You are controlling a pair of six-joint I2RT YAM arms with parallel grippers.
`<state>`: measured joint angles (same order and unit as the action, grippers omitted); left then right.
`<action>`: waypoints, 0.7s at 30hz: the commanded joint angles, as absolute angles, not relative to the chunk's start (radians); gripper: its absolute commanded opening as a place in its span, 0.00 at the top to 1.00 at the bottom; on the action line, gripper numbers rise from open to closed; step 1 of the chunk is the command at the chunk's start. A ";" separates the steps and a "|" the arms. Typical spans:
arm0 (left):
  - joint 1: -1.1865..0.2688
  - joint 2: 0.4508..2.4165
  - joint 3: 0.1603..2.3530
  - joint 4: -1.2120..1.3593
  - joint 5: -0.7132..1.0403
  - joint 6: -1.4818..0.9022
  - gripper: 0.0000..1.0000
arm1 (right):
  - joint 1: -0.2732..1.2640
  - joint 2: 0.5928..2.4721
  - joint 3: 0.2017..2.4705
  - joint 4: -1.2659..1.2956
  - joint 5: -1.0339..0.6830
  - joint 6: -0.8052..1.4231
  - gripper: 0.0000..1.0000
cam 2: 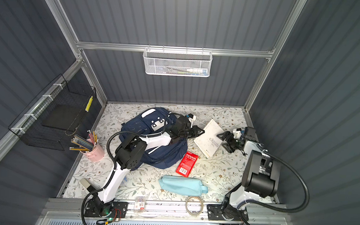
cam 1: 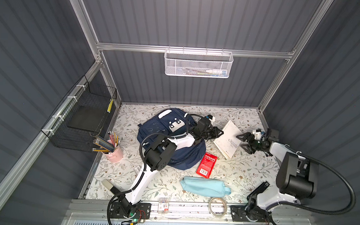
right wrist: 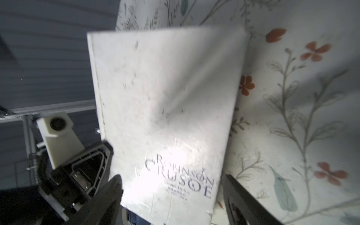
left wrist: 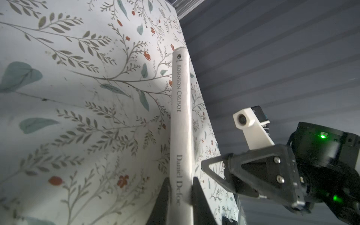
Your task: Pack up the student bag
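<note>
The left pincer (left wrist: 182,202) is clamped tight on the spine of a white book (left wrist: 181,116), one finger on each side, at the end printed with the author's name. The right pincer (cam 1: 241,141) stands wide apart just beside the book's opposite long edge and holds nothing. In its wrist view the cover shows between its spread fingers (right wrist: 115,194). The backpack (cam 1: 153,128) lies at the back middle of the bench (cam 1: 245,173), just left of the book and partly under the left arm. A red packet (cam 1: 206,165) and a light-blue pouch (cam 1: 202,186) lie in front of it.
</note>
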<state>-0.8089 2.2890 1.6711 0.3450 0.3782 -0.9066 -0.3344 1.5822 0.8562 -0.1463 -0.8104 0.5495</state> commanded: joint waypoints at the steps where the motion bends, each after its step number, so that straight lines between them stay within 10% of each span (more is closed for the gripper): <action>1: -0.812 2.131 1.611 0.561 0.386 -0.971 1.00 | -0.341 1.514 0.741 0.110 -0.890 0.664 0.16; 14: -0.836 2.021 1.339 0.878 0.337 -1.159 1.00 | -0.252 1.456 0.517 0.767 -1.010 1.022 0.25; 18: -0.835 2.018 1.299 0.848 0.282 -1.118 1.00 | -0.244 1.450 0.519 0.758 -1.031 1.015 0.74; 21: -0.833 2.029 1.303 0.820 0.298 -1.105 1.00 | -0.244 1.450 0.505 0.773 -1.034 1.014 0.90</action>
<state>-0.8032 2.0705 1.2800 0.7376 0.2699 -1.1400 -0.2607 1.4555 0.5179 0.7254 -1.0138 1.0374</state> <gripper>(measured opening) 0.167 0.140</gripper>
